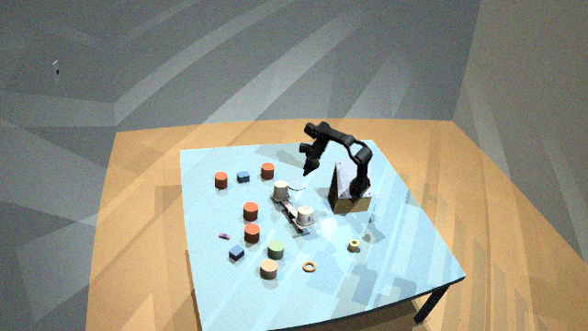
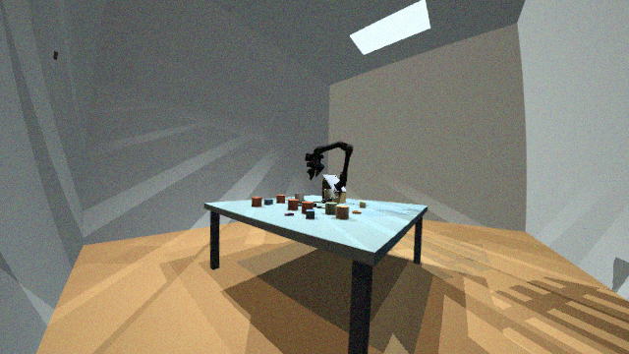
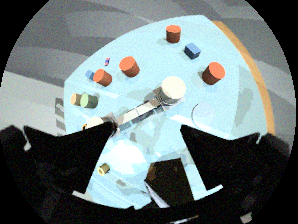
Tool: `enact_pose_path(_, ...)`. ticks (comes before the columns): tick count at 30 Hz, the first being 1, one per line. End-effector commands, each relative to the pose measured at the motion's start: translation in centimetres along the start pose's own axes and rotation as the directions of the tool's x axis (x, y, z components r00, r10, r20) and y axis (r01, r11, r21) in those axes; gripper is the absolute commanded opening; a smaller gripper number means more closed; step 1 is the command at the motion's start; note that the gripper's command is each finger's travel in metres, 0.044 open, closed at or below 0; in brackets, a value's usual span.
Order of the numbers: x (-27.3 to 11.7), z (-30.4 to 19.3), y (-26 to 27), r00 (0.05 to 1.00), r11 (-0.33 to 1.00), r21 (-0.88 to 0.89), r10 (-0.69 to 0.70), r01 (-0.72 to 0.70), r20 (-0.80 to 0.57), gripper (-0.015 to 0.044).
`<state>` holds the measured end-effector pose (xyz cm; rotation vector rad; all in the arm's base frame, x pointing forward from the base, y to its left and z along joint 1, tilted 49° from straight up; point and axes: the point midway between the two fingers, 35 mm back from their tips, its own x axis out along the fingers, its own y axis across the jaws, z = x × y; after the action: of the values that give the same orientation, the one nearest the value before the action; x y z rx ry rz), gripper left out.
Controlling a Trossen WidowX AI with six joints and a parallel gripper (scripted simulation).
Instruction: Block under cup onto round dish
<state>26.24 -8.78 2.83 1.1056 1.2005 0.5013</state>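
Note:
The balance (image 1: 290, 210) (image 3: 137, 114) stands mid-table. One pale cup (image 1: 281, 190) (image 2: 299, 197) (image 3: 173, 89) is upside down on its far end, beside the dish. The other pale cup (image 1: 305, 216) (image 2: 328, 194) (image 3: 93, 123) is on the near end, which appears raised in the exterior view; a finger partly covers this cup in the wrist view. The hidden block is not visible. The round dish (image 1: 296, 185) (image 3: 203, 115) shows nothing on it. My gripper (image 1: 303, 161) (image 2: 309, 168) (image 3: 147, 127) is open and empty, high above the table near the dish and far cup.
Several red cylinders (image 1: 250, 211) (image 3: 129, 66) and two blue blocks (image 1: 236, 253) (image 3: 192, 51) stand beyond the balance. A green cylinder (image 1: 276, 249), a tan cylinder (image 1: 268, 268), an orange ring (image 1: 303, 267) and a yellow hollow piece (image 1: 354, 245) lie toward the near side. A wedge-shaped box (image 1: 351, 204) stands by the arm's base.

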Motion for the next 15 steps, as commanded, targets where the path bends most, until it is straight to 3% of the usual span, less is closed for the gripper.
enact_pose_path(1, 0.9, 1.1, -0.7, 0.998, 0.993, 0.111, -0.030, 0.035, -0.048, 0.0440)
enact_pose_path(15, 4.9, 4.6, -2.8, 0.969, 0.844, 0.486, -0.142, 0.225, -0.202, 0.0440)
